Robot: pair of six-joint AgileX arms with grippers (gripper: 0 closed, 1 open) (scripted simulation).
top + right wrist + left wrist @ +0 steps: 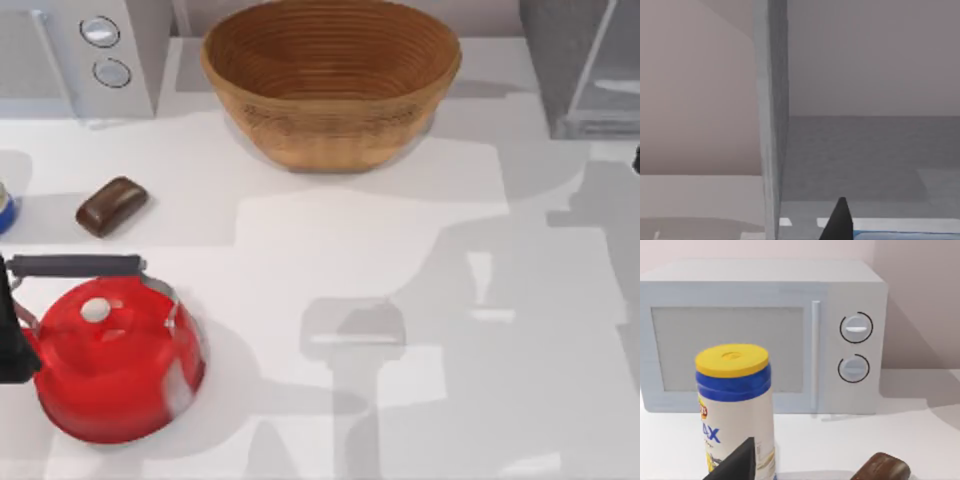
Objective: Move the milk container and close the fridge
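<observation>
The right claw (840, 222) was held at the open fridge (545, 60), beside its door (772, 100). Whether it was clenched or released could not be told. A thin blue strip (900, 233) was seen beside it; whether this was the milk container could not be told. The left claw (735, 465) was parked at the table's (400, 250) left edge, its state not clear.

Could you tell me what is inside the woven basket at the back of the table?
The woven basket shows only its own ribbed inner wall and floor in the top view; nothing lies in it. Its near inner wall, just below the rim, is hidden from this angle.
</observation>
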